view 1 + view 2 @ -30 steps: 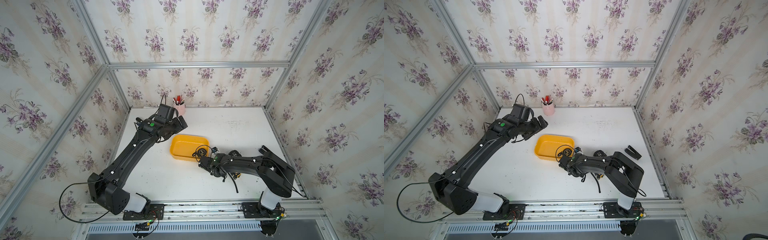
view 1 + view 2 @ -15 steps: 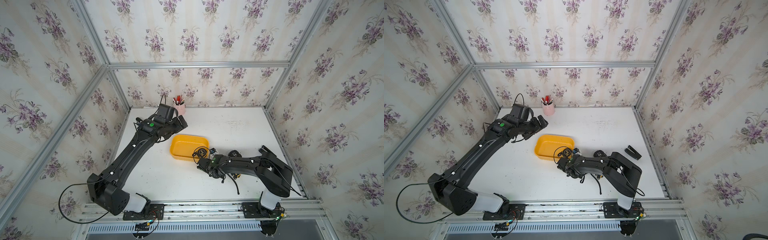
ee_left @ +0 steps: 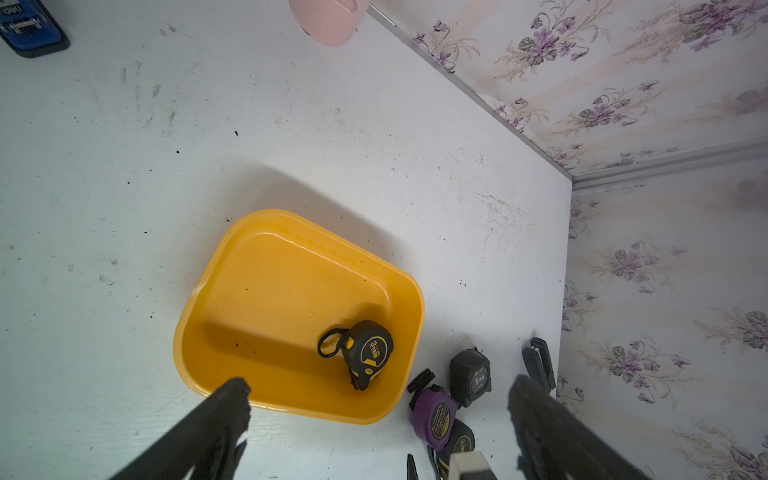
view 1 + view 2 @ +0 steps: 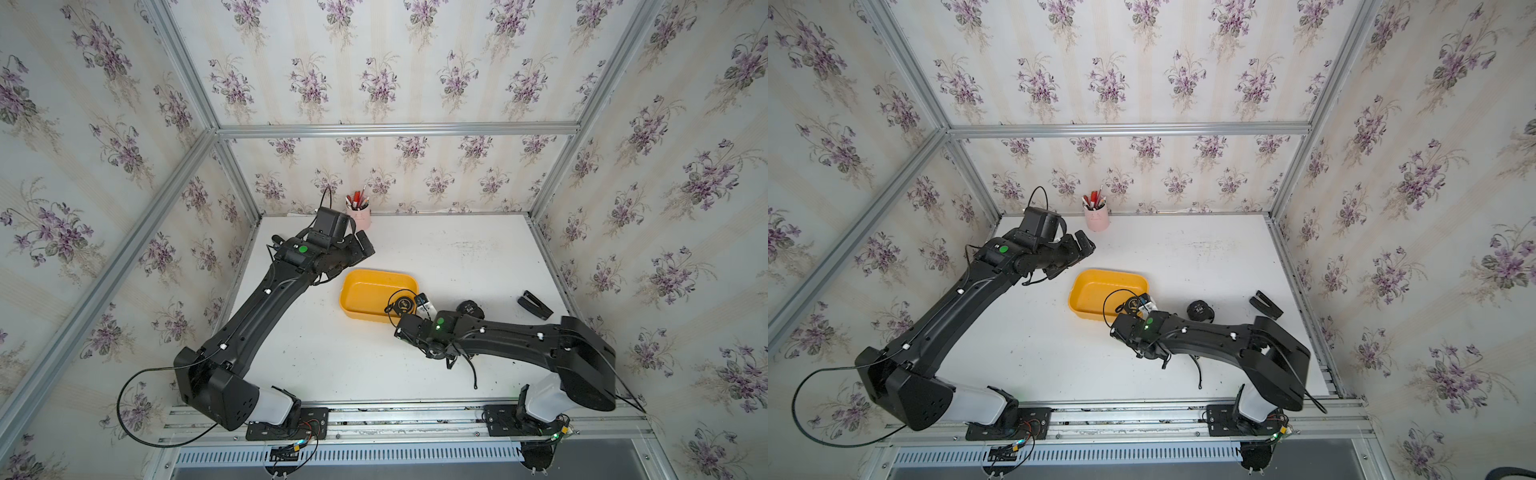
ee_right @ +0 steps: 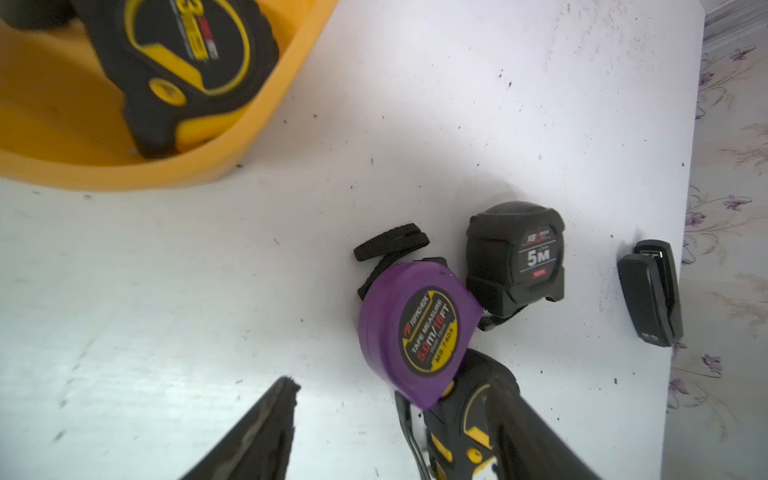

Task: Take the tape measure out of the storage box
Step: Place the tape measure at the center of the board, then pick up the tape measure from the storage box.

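In a top view the yellow storage box (image 4: 365, 286) sits mid-frame on the scuffed white bench (image 4: 457, 257) amid floral wallpaper (image 4: 374, 62), a black-and-yellow tape measure (image 4: 404, 306) in its lower-right corner. Left wrist: the left tool (image 3: 380, 384) gapes wide, empty, facing the box. Right wrist: the right tool (image 5: 392, 380) stands parted, gripping nothing, a purple tape measure (image 5: 415, 328) beside the box.

White scuffed table (image 4: 457, 257), yellow storage box (image 4: 365, 291), purple tape measure (image 5: 409, 332), black tape measure (image 5: 515, 253), stapler (image 5: 650, 291), pink cup (image 4: 360, 215)
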Robot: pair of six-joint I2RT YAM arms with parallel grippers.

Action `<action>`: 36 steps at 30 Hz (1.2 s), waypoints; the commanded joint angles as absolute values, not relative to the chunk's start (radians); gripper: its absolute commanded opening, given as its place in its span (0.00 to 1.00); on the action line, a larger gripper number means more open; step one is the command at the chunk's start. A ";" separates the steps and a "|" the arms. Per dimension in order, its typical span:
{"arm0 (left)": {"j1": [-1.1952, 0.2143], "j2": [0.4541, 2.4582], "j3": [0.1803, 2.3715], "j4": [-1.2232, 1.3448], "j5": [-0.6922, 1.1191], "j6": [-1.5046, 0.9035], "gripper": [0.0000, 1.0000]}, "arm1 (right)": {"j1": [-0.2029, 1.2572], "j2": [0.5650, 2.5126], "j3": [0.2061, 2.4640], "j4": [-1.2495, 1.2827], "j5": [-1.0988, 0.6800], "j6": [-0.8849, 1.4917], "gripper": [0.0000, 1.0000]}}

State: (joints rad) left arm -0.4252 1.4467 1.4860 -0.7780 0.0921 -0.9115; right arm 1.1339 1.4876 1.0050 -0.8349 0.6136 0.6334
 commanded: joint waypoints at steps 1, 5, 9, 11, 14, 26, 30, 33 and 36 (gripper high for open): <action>-0.422 1.483 1.504 -0.789 0.097 -0.842 1.00 | 1.120 1.311 0.990 -0.787 0.585 0.687 0.77; -0.437 1.588 1.540 -0.831 0.204 -0.748 1.00 | 1.042 1.086 0.954 -0.686 0.557 0.719 0.77; -0.497 1.715 1.607 -0.934 0.227 -0.611 1.00 | 0.966 1.007 0.927 -0.632 0.523 0.715 0.78; -0.522 1.770 1.634 -0.983 0.202 -0.548 1.00 | 0.946 0.995 0.917 -0.623 0.514 0.716 0.78; -0.541 1.829 1.661 -1.035 0.157 -0.470 1.00 | 0.916 0.979 0.902 -0.612 0.491 0.713 0.79; -0.608 2.023 1.807 -1.204 0.098 -0.164 1.00 | 0.809 0.908 0.835 -0.604 0.437 0.711 0.80; -0.636 2.060 1.793 -1.169 0.056 -0.098 1.00 | 0.801 0.901 0.827 -0.604 0.436 0.711 0.80; -0.664 2.073 1.787 -1.131 0.032 -0.053 1.00 | 0.796 0.900 0.821 -0.598 0.428 0.709 0.80; -0.675 2.093 1.794 -1.104 0.043 -0.027 1.00 | 0.791 0.903 0.818 -0.598 0.423 0.708 0.80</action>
State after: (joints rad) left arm -0.6689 2.0804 1.7878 -1.1358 0.0608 -0.0906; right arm 0.7952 0.9028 0.8185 -0.6220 0.4297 0.7067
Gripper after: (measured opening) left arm 0.998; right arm 0.803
